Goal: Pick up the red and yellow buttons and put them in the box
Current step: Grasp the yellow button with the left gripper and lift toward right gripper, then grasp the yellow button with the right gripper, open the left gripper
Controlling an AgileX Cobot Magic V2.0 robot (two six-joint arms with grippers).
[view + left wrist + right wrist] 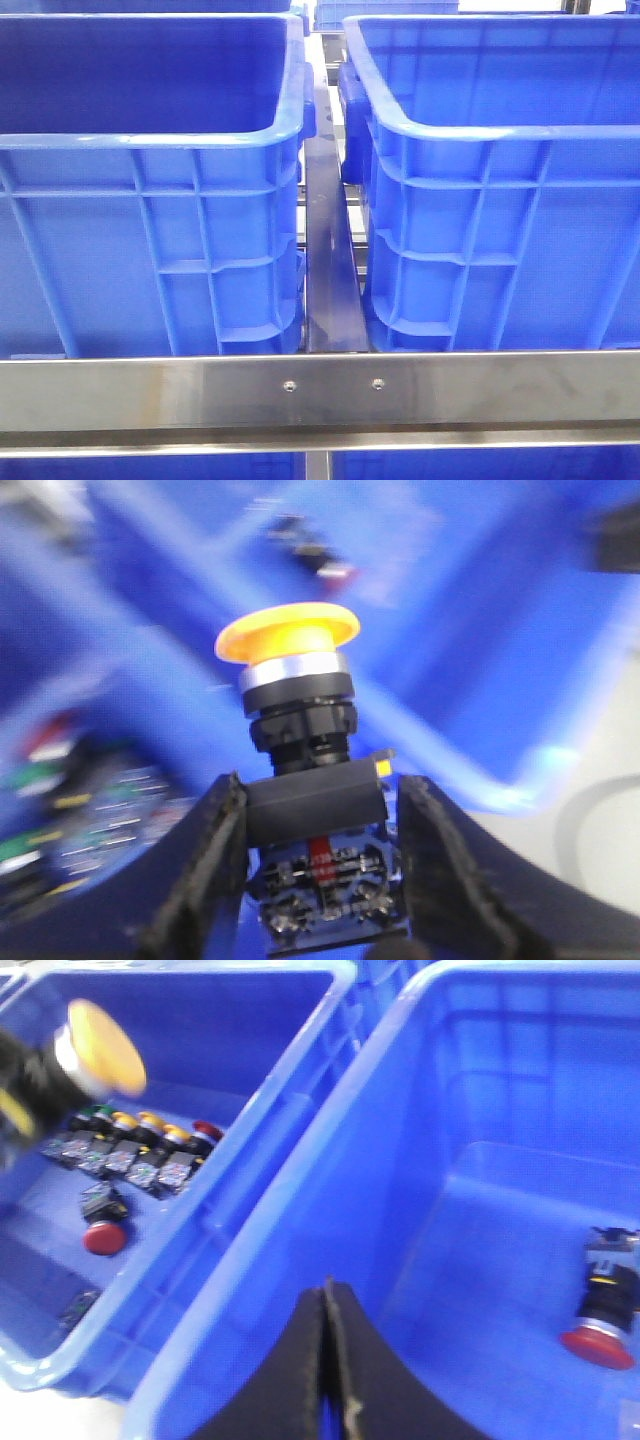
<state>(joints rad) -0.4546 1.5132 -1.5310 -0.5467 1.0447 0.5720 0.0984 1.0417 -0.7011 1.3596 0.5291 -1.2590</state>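
Note:
My left gripper [318, 825] is shut on a yellow button [290, 640], its two fingers clamping the black switch body below the yellow mushroom cap. That same yellow button [100, 1045] shows blurred above the left blue box [200, 1210] in the right wrist view. Inside that box lie a row of several buttons [130, 1145] and a loose red button [104, 1232]. My right gripper [327, 1305] is shut and empty, over the near wall of the right blue box [440, 1080], where a red button [603, 1310] lies on the floor. Neither arm shows in the front view.
The front view shows the two blue boxes, left one [150, 140] and right one [480, 130], side by side with a narrow metal gap [325, 250] between them. A steel rail [320, 390] crosses in front.

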